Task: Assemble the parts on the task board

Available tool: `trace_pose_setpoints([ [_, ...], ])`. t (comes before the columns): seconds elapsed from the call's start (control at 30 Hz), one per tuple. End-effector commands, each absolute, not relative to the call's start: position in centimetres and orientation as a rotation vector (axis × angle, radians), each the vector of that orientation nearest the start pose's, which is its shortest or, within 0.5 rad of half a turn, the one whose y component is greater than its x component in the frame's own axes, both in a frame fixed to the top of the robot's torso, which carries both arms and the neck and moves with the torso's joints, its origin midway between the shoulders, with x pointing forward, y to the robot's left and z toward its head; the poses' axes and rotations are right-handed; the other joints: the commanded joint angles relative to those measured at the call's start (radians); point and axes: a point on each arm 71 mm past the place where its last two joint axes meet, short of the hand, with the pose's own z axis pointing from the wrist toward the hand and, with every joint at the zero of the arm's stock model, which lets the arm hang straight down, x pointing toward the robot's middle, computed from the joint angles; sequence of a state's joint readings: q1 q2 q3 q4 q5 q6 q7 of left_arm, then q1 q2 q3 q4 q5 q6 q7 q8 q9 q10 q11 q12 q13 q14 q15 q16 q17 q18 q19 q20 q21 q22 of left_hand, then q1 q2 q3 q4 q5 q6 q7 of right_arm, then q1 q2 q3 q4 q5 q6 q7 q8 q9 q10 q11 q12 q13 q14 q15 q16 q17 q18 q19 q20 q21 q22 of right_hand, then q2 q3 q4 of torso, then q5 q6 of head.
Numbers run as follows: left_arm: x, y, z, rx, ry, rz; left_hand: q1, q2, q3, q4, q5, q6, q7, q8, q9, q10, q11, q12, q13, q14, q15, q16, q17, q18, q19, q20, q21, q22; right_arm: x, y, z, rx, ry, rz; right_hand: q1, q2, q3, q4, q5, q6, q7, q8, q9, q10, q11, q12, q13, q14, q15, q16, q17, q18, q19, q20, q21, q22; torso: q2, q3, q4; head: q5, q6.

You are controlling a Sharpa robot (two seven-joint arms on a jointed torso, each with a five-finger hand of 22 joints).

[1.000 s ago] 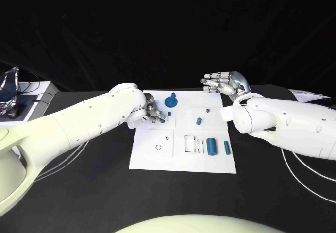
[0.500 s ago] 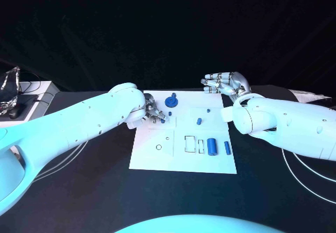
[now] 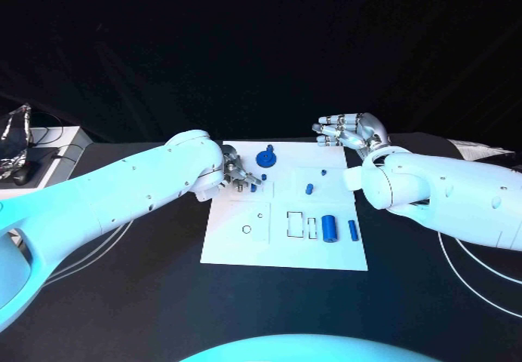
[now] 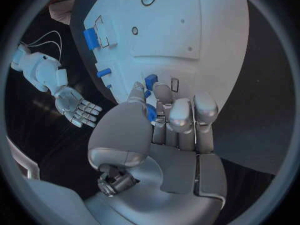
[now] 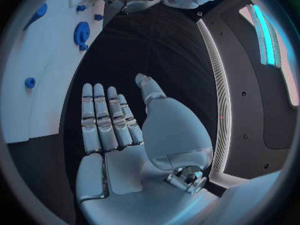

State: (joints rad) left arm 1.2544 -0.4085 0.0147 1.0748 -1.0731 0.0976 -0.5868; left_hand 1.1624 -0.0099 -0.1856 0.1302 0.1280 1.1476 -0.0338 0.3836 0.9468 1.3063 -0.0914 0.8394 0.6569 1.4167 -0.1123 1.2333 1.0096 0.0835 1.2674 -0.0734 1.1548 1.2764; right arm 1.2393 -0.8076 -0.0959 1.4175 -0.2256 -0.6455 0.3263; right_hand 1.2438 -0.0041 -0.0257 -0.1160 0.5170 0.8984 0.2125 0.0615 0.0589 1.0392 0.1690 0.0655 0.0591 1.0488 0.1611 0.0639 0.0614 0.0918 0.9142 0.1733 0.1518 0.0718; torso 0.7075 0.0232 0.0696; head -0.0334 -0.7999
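The white task board (image 3: 285, 245) lies mid-table. My left hand (image 3: 237, 175) hovers over its far left part, fingers curled, and holds nothing. Just beyond the fingertips (image 4: 176, 111) a small blue part (image 4: 150, 81) lies on the board. A blue gear (image 3: 266, 158) sits near the far edge, two small blue pieces (image 3: 309, 188) lie mid-board, and a blue cylinder (image 3: 329, 226) and a slim peg (image 3: 354, 230) lie to the right. My right hand (image 3: 350, 132) is raised off the far right corner, open and holding nothing.
Rectangular slots (image 3: 296, 224) and a round hole (image 3: 247, 228) mark the board's near half. Equipment (image 3: 32, 147) stands at the table's far left. White cables (image 3: 468, 279) run over the black table on the right. My right hand (image 5: 115, 120) hangs over bare table beside the board (image 5: 37, 60).
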Motion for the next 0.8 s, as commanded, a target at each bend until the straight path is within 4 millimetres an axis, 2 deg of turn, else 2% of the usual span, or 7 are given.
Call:
trace_pose_setpoints([
  [0.03, 55.8, 12.1, -20.2, -0.314, 2.214, -0.407, -0.012, 0.0, 0.003, 0.011, -0.034, -0.001, 0.003, 0.004, 0.002, -0.002, 0.007, 0.004, -0.001, 0.003, -0.003, 0.004, 0.001, -0.005, 0.006, -0.004, -0.004, 0.001, 51.2, -24.0, -18.1, 0.947, 1.318, 1.112, -0.001, 0.001, 0.002, -0.001, 0.005, -0.008, 0.0, -0.005, -0.001, -0.003, 0.003, -0.007, -0.001, -0.005, 0.0, -0.003, -0.001, -0.01, -0.007, -0.003, 0.0, -0.001, 0.0, 0.0002, 0.0002, -0.001, 0.001],
  [0.17, 55.7, 12.4, -20.2, -0.335, 2.215, -0.423, -0.021, -0.023, 0.025, 0.037, -0.07, -0.001, 0.004, 0.004, 0.002, -0.004, 0.008, 0.005, -0.001, 0.002, -0.003, 0.003, 0.0, -0.005, 0.007, -0.004, -0.006, 0.003, 51.2, -24.1, -18.1, 0.947, 1.318, 1.111, -0.001, 0.001, 0.002, -0.001, 0.005, -0.008, 0.0, -0.005, -0.001, -0.003, 0.003, -0.007, -0.001, -0.005, 0.0, -0.003, -0.001, -0.01, -0.007, -0.003, 0.0, -0.001, 0.0, 0.0009, 0.0009, -0.001, 0.001],
  [0.4, 55.8, 13.2, -20.0, -0.388, 2.188, -0.471, 0.009, -0.012, 0.081, 0.017, -0.07, -0.022, 0.015, -0.004, 0.001, -0.021, 0.016, -0.001, -0.002, -0.005, 0.0, -0.014, -0.021, 0.0, -0.008, -0.001, -0.027, -0.008, 51.2, -24.1, -18.2, 0.947, 1.317, 1.11, -0.001, 0.001, 0.002, -0.001, 0.005, -0.008, 0.0, -0.005, -0.001, -0.003, 0.003, -0.007, -0.001, -0.005, 0.0, -0.003, -0.001, -0.01, -0.007, -0.003, 0.0, -0.001, 0.0, -0.0004, 0.0003, -0.001, 0.006],
  [0.5, 55.9, 13.7, -19.7, -0.438, 2.163, -0.528, 0.028, -0.038, 0.167, 0.012, -0.069, -0.046, 0.038, -0.051, -0.044, -0.051, 0.033, -0.023, -0.018, -0.017, 0.011, -0.065, -0.067, 0.003, -0.045, -0.006, -0.089, -0.046, 51.2, -24.2, -18.2, 0.949, 1.316, 1.109, -0.002, 0.002, 0.004, -0.004, 0.006, -0.006, 0.0, -0.005, -0.001, -0.002, 0.003, -0.007, -0.001, -0.004, -0.001, -0.003, -0.001, -0.01, -0.007, -0.003, 0.0, -0.001, -0.001, -0.0001, 0.0007, -0.003, 0.007],
  [0.57, 55.9, 14.0, -19.4, -0.459, 2.148, -0.56, 0.026, -0.036, 0.191, 0.019, -0.068, -0.064, 0.051, -0.081, -0.074, -0.063, 0.04, -0.031, -0.026, -0.029, 0.015, -0.084, -0.087, 0.005, -0.06, -0.009, -0.112, -0.061, 51.1, -24.3, -18.2, 0.95, 1.315, 1.108, -0.002, 0.002, 0.004, -0.004, 0.006, -0.006, 0.0, -0.005, -0.001, -0.002, 0.003, -0.007, -0.001, -0.004, -0.001, -0.003, -0.001, -0.01, -0.007, -0.003, 0.0, -0.001, -0.001, -0.0003, 0.0008, -0.005, 0.009],
  [0.63, 56.1, 14.4, -19.0, -0.482, 2.126, -0.593, 0.025, -0.045, 0.224, 0.025, -0.068, -0.061, 0.075, -0.154, -0.169, -0.083, 0.058, -0.068, -0.061, -0.052, 0.029, -0.115, -0.124, 0.012, -0.086, 0.005, -0.154, -0.086, 51.1, -24.4, -18.2, 0.951, 1.314, 1.107, -0.002, 0.002, 0.004, -0.004, 0.006, -0.006, 0.0, -0.005, -0.001, -0.002, 0.003, -0.007, -0.001, -0.004, -0.001, -0.003, -0.001, -0.01, -0.007, -0.003, 0.0, -0.001, -0.001, 0.0, 0.001, -0.004, 0.012],
  [0.8, 56.4, 15.3, -17.9, -0.518, 2.074, -0.655, 0.021, -0.048, 0.242, 0.022, -0.067, -0.097, 0.107, -0.207, -0.259, -0.112, 0.083, -0.135, -0.141, -0.104, 0.049, -0.178, -0.21, 0.028, -0.147, 0.021, -0.257, -0.148, 51.1, -24.4, -18.2, 0.952, 1.313, 1.105, -0.002, 0.002, 0.004, -0.004, 0.006, -0.006, 0.0, -0.005, -0.001, -0.002, 0.003, -0.007, -0.001, -0.004, -0.001, -0.003, -0.001, -0.01, -0.007, -0.003, 0.0, -0.001, -0.002, 0.0002, 0.0, 0.004, 0.031],
])
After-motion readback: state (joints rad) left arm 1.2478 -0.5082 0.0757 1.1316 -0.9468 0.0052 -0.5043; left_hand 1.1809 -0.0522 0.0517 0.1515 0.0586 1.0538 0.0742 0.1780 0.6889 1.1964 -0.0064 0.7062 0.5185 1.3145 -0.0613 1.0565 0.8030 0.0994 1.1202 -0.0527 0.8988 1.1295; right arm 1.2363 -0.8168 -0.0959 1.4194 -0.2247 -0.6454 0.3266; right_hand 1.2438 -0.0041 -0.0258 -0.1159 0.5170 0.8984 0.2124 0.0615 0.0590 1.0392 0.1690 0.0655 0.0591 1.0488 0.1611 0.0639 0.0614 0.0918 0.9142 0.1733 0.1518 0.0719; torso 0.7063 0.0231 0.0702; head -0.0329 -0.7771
